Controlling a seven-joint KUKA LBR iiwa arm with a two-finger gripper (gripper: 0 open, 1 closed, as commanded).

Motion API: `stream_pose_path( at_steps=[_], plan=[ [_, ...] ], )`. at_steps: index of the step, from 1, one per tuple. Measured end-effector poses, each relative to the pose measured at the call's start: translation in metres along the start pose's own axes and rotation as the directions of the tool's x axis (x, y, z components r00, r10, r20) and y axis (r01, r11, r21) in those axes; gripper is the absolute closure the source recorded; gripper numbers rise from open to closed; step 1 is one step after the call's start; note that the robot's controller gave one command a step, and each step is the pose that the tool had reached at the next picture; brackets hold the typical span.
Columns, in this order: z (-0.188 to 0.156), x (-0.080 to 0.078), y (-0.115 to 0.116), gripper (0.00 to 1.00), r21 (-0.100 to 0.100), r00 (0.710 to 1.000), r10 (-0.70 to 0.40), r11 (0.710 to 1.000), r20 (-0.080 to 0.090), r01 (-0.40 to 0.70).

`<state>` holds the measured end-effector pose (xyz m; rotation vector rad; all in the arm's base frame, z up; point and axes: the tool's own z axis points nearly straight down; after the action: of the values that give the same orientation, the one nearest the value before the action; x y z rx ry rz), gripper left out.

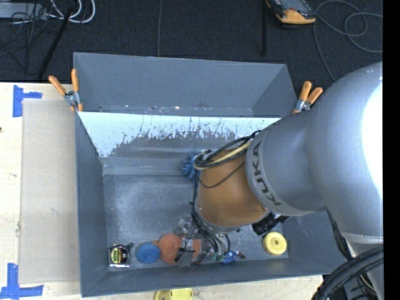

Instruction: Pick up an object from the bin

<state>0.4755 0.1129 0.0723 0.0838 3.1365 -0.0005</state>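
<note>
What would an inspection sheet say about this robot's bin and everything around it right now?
Surface: grey metal bin, floor speckled, back wall streaked.
Job's things: orange roundish thing by the near wall, right at the gripper.
Clutter: blue disc and tape measure further toward the view's left along that wall; yellow round thing toward the right; blue bristly thing mid-bin behind the arm.
Grippers: gripper low at the near wall, against the orange thing's right side; a grip cannot be judged.
Cables: wrist cables looped on the arm; floor cables behind the bin.
Surroundings: dark floor with an orange-and-yellow device.
</note>
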Motion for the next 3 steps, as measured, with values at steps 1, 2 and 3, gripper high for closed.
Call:
stream_pose_path(
  at_steps=[1, 2, 3],
  plan=[
    [0.0, 0.0, 0.0, 1.0, 0.0, 1.0, 0.0, 1.0, 0.0, 0.0],
    [-0.004, 0.001, 0.0, 1.0, 0.001, 1.0, 0.001, 1.0, -0.004, -0.001],
    [-0.025, 0.003, -0.001, 1.0, 0.002, 1.0, 0.001, 1.0, -0.012, -0.001]
  ],
)
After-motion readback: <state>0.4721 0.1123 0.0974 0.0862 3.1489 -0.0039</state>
